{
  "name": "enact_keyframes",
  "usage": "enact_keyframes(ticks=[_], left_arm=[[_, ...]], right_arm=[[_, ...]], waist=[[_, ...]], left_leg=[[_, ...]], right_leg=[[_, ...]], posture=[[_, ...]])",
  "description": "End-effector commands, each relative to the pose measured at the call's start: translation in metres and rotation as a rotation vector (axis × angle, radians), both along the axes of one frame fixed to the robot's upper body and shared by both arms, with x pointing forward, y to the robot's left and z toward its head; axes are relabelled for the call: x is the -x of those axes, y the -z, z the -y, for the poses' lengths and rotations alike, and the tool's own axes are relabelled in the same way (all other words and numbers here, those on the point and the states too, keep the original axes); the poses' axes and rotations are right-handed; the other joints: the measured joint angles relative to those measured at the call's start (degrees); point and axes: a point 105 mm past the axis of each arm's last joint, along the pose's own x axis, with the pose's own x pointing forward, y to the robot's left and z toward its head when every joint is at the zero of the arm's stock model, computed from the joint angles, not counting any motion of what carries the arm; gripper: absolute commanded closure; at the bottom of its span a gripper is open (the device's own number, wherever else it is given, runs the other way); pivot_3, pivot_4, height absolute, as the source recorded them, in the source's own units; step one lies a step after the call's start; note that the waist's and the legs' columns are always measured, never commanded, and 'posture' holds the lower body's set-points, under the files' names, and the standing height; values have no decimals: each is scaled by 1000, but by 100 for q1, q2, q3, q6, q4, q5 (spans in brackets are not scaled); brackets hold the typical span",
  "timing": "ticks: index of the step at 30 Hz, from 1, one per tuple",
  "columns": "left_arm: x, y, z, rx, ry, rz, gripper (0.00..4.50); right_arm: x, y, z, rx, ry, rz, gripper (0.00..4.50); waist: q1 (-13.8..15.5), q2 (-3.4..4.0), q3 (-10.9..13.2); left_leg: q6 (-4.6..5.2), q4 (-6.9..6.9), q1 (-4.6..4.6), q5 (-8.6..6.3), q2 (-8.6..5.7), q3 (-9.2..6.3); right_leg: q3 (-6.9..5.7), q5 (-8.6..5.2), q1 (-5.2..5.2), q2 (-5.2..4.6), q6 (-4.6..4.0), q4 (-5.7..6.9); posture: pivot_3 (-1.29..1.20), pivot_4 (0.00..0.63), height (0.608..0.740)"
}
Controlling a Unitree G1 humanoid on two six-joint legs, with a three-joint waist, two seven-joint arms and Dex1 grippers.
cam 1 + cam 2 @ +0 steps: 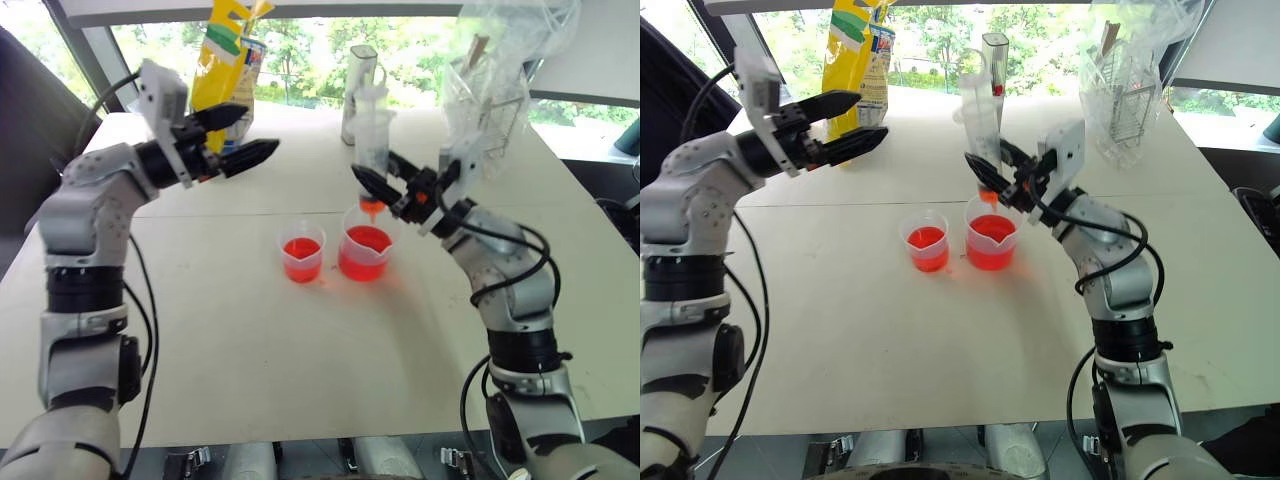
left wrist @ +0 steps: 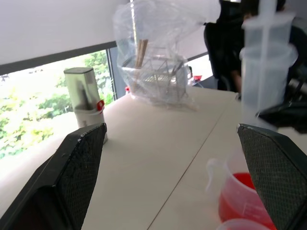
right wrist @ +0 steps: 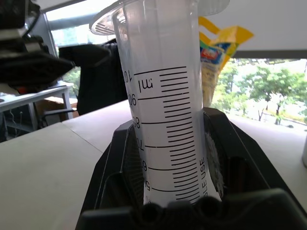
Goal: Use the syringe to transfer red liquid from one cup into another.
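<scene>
Syringe (image 3: pixel 165 120) — scale marked "ml", "USE" — pinched in right jaws; left gripper (image 1: pixel 240 135) jaws spread.

Open counter (image 1: pixel 250 360) is left in front of the two cups. Above the larger beaker (image 1: pixel 364 252) the way is blocked by the held syringe (image 1: pixel 372 140). Behind, passage is narrowed by a silver-grey canister (image 1: pixel 358 95), yellow bag (image 1: pixel 228 60) and wrapped wire basket (image 1: pixel 495 95).
</scene>
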Motion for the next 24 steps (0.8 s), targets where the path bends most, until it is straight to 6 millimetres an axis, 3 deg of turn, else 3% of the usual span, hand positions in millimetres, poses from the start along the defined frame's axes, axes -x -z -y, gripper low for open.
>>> enact_keyframes(ticks=[1,5,9,15,24], left_arm=[[17,-11,-7,-15,-18,51,30],[24,-8,-8,-11,-42,46,30],[32,-10,-3,6,-52,55,30],[47,-18,13,21,-5,77,30],[54,-28,23,63,92,66,30]], right_arm=[[21,-29,-24,-15,-176,68,3124],[21,-27,-49,-22,-281,40,3124],[16,1,-73,-6,-339,-5,3124],[4,42,-83,21,-320,-60,3124],[2,54,-83,29,-299,-73,3124]], waist=[[2,0,0],[3,-1,0],[-4,-3,-2],[2,-3,-1],[-11,-2,-1]], left_leg=[[0,0,0,0,0,1],[0,1,1,0,0,-2],[1,2,0,0,0,-1],[0,1,-2,0,0,-1],[0,-3,1,0,0,-2]], right_leg=[[0,0,0,-2,0,0],[-2,0,3,-4,0,0],[-1,0,2,-4,0,0],[-1,0,1,-6,0,-1],[-2,0,-2,0,-1,1]], posture=[[0,150,740],[0,150,740],[0,150,740],[0,150,740],[0,150,740]])
